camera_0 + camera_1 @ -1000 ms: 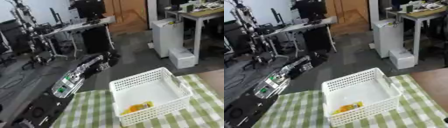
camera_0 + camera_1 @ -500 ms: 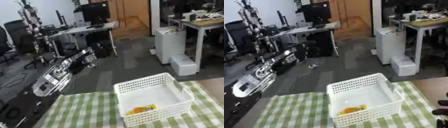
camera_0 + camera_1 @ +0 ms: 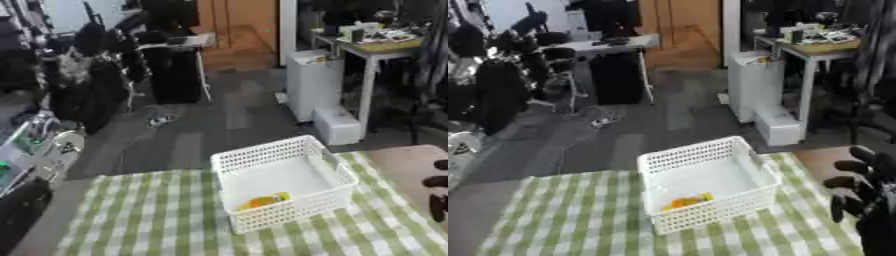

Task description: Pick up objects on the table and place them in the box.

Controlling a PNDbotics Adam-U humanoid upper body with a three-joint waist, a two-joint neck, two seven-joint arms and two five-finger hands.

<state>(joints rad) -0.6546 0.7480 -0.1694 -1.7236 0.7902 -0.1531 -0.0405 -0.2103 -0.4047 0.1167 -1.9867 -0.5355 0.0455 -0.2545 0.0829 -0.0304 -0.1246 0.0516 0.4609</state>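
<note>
White box (image 3: pixel 284 187) sits on the green-checked table (image 3: pixel 149 220), toward the far edge, right of centre. One small orange-yellow object (image 3: pixel 264 201) lies inside it, at the near left corner of the box floor. Can't make out what it is.

Change since half a second ago: the whole view has shifted, so the head moved. Box and object haven't moved relative to each other. The right hand (image 3: pixel 866 200) now shows much more in the right eye view, at the right edge just beyond the box's right side, apart from it. Fingers (image 3: pixel 846 182) spread and only slightly bent, holding nothing.

Left hand: dark shape at the lower left edge may be part of the arm, and the silver gripper is visible above it at the left edge, open and holding nothing.

No other loose objects visible on the cloth in these views. Judgement: one item is already in the box, and the right hand looks free for the next pick, target not in view.
</note>
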